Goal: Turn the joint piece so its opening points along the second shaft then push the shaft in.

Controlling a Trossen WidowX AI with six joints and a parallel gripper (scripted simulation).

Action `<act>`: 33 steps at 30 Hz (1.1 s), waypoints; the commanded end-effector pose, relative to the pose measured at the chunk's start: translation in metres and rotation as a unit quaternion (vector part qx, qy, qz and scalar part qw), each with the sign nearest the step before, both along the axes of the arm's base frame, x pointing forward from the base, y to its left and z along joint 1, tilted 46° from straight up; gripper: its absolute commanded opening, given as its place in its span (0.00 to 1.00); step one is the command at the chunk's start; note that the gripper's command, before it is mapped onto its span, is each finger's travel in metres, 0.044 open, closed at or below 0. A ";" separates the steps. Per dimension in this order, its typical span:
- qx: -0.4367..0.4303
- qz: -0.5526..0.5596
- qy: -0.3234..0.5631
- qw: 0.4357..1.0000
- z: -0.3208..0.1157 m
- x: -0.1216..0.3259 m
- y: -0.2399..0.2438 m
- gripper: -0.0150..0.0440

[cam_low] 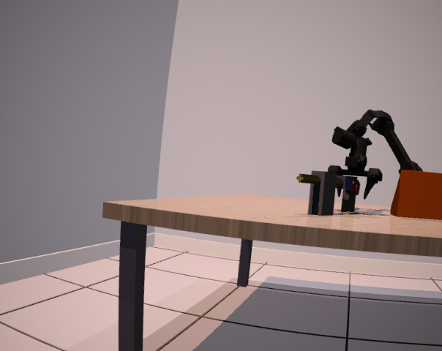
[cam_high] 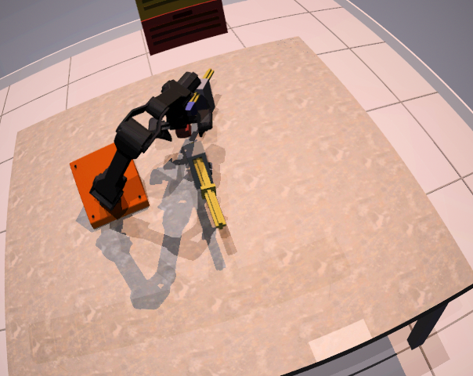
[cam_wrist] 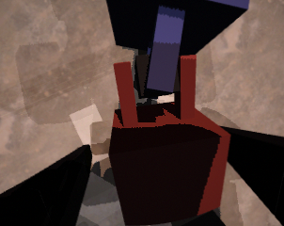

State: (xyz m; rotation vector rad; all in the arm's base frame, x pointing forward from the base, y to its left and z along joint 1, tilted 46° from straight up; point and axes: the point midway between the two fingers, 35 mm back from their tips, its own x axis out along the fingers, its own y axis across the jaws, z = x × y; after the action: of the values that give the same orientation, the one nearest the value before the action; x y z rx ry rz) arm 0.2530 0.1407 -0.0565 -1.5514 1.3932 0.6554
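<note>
The red joint piece [cam_high: 183,130] [cam_low: 354,187] [cam_wrist: 165,179] hangs by two arms on the blue hinge part [cam_high: 190,106] [cam_low: 346,182] [cam_wrist: 166,28] at the first yellow shaft's [cam_high: 208,74] [cam_low: 308,178] end. That shaft passes through a grey block [cam_high: 203,87] [cam_low: 326,193]. The second yellow shaft [cam_high: 214,208], with a collar, lies at an angle on the second block [cam_high: 193,150] [cam_low: 347,202]. My gripper [cam_high: 185,136] [cam_low: 352,197] [cam_wrist: 152,140] is open, pointing down, with one finger on each side of the joint piece. The opening is not visible.
The orange base block [cam_high: 81,178] [cam_low: 421,194] carries the arm, left of the second shaft in the top view. Both blocks stand on the table [cam_high: 309,182] [cam_low: 221,208]. The first block stands close beside the gripper. A dark red crate [cam_high: 184,24] is beyond the table's far edge.
</note>
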 end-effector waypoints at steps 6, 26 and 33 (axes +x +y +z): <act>-0.005 0.001 0.003 1.000 -0.007 0.000 -0.004 0.78; -0.005 0.001 0.003 1.000 -0.007 0.000 -0.004 0.56; -0.005 0.001 0.003 1.000 -0.007 0.000 -0.004 0.56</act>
State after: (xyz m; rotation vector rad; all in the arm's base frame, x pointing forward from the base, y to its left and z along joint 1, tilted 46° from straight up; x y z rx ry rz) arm 0.2530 0.1372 -0.0622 -1.5549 1.4005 0.6557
